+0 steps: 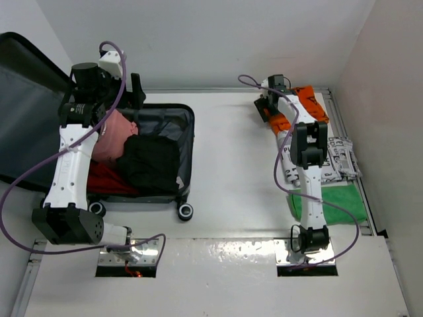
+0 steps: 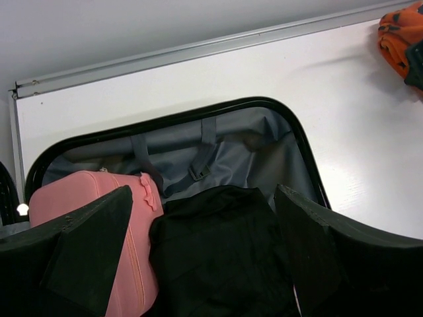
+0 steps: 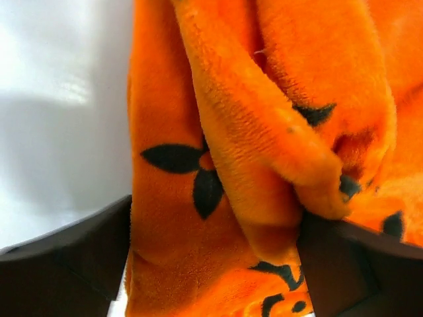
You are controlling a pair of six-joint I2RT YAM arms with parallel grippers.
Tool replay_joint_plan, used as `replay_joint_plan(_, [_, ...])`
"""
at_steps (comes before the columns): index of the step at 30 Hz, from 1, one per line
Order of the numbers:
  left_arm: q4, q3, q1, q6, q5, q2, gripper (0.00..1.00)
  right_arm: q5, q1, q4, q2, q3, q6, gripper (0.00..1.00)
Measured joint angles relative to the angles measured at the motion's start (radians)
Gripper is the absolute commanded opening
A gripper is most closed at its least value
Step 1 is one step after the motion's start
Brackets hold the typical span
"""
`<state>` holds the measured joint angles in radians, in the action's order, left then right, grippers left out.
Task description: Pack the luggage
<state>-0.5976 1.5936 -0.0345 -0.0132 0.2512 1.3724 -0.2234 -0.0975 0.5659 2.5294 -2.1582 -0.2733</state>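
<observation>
The luggage (image 1: pixel 187 132) lies open on the left of the table, its dark grey lining (image 2: pixel 251 142) showing and its lid (image 1: pixel 26 99) tipped back to the left. Inside are a pink box (image 1: pixel 112 135) (image 2: pixel 79 188), a black garment (image 1: pixel 152 162) (image 2: pixel 218 251) and a red cloth (image 1: pixel 106 179). My left gripper (image 1: pixel 135 89) (image 2: pixel 203 198) hangs open above the luggage's far end, nothing between its fingers. At the back right my right gripper (image 1: pixel 266 105) (image 3: pixel 215 218) stands open, with an orange fleece cloth (image 1: pixel 307 105) (image 3: pixel 198 99) patterned in black lying between its two fingers.
A newsprint-patterned item (image 1: pixel 340 158) and a green cloth (image 1: pixel 337 201) lie along the right edge beside the right arm. The luggage's caster (image 1: pixel 186 211) points toward the near edge. A metal rail (image 1: pixel 218 90) borders the table's back, with walls close behind and to the right.
</observation>
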Motion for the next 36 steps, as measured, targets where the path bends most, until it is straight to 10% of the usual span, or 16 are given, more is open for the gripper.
replay_joint_plan(8, [-0.008, 0.0, -0.013, -0.011, 0.007, 0.014, 0.94, 0.02, 0.015, 0.11, 0.032, -0.054, -0.002, 0.02])
replay_joint_plan(22, [-0.016, -0.046, -0.088, -0.041, 0.046, -0.006, 0.94, 0.561, 0.018, -0.18, -0.159, 0.069, 0.58, 0.0])
replay_joint_plan(36, [-0.028, -0.094, -0.201, -0.051, 0.105, -0.121, 0.94, 0.872, -0.412, -0.549, -0.195, 0.045, 0.7, 0.0])
